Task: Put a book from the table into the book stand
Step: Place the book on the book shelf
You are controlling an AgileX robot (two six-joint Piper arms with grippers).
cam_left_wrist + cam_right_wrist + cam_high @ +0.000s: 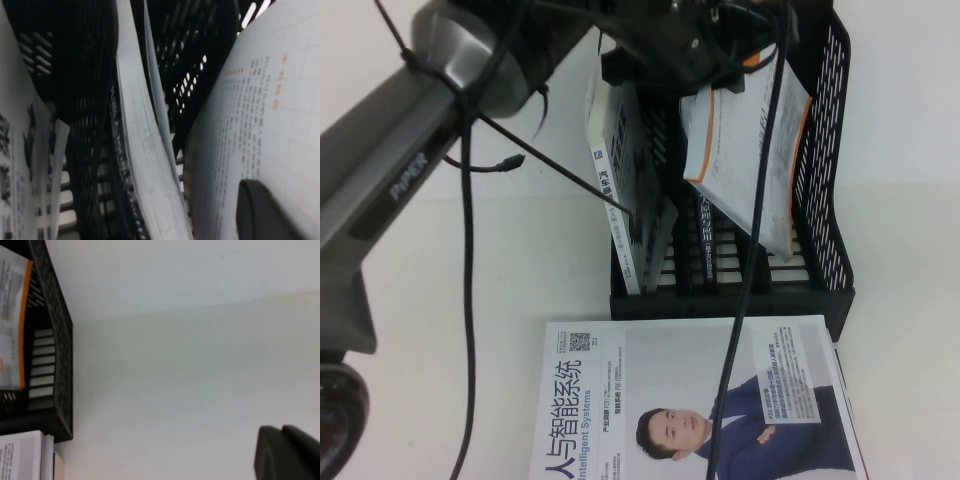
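Left hand [720, 40] grips an orange-edged paperback [745, 150] inside the perforated black stand [835, 200]; right hand is shut and empty.

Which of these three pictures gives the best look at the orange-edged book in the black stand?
The high view: the orange-edged book shows in large part, leaning inside the book stand, under the left gripper. The left wrist view shows a close page of print and other books in the stand; the right wrist view, beside the right gripper, only its edge.

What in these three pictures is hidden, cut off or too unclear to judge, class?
- Left hand: high view, above the book stand; cables and arm hide its grip.
- Right hand: right wrist view, cut by the edge.
- Magazine on the table: lower part cut off, high view.
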